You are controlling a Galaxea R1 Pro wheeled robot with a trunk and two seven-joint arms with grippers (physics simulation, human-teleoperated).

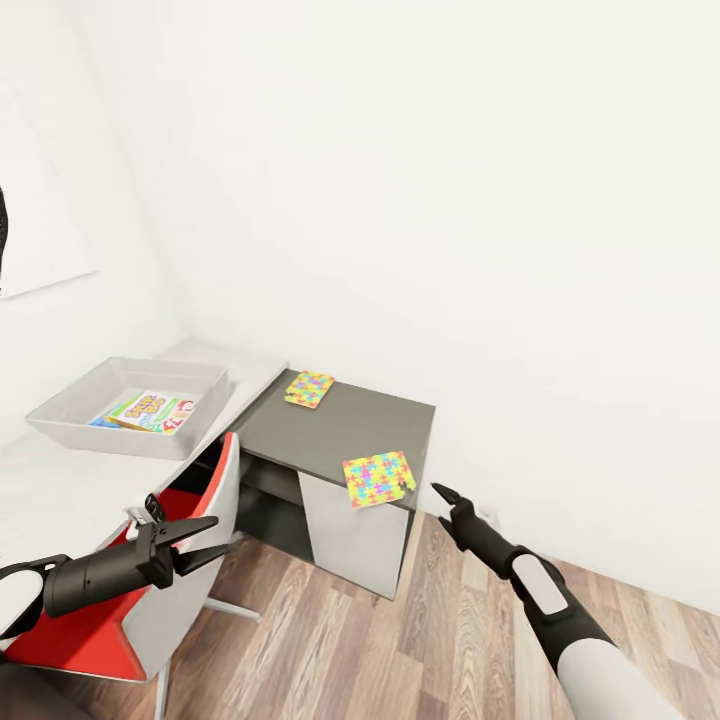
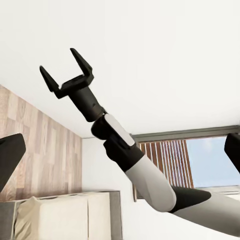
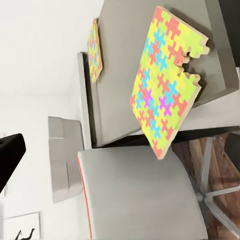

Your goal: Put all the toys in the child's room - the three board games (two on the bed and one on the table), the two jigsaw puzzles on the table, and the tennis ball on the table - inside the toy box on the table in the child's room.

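— Where do the jigsaw puzzles lie?

— Both on the dark grey cabinet section (image 1: pixel 345 425) of the tabletop; the near jigsaw puzzle (image 1: pixel 378 478) sits at its front edge, one corner jutting past the rim; the far jigsaw puzzle (image 1: pixel 309 388) rests toward the back, at about 11 o'clock from the near one, well apart from it.

— And the toy box?

— The toy box (image 1: pixel 75 398) stands on the pale grey tabletop (image 1: pixel 50 485), at 9 o'clock from the far puzzle; inside lies a Skip-Bo board game (image 1: pixel 155 411), with a blue edge (image 1: pixel 103 421) peeking from under it; what that blue thing is I cannot tell.

— The pincers?

— The right pincer (image 1: pixel 440 491) hangs over the wood-plank floor (image 1: pixel 400 650), just beside the cabinet's front corner, at 4 o'clock from the near puzzle and not touching it; its jaws are spread with nothing between them, as the left wrist view shows plainly; the left pincer (image 1: pixel 205 540) hovers above a red-and-grey chair (image 1: pixel 150 600), jaws parted and bare.

— What does the right wrist camera catch?

— The near puzzle close up, one corner overhanging the cabinet edge; the far puzzle behind it; the chair's grey back below.
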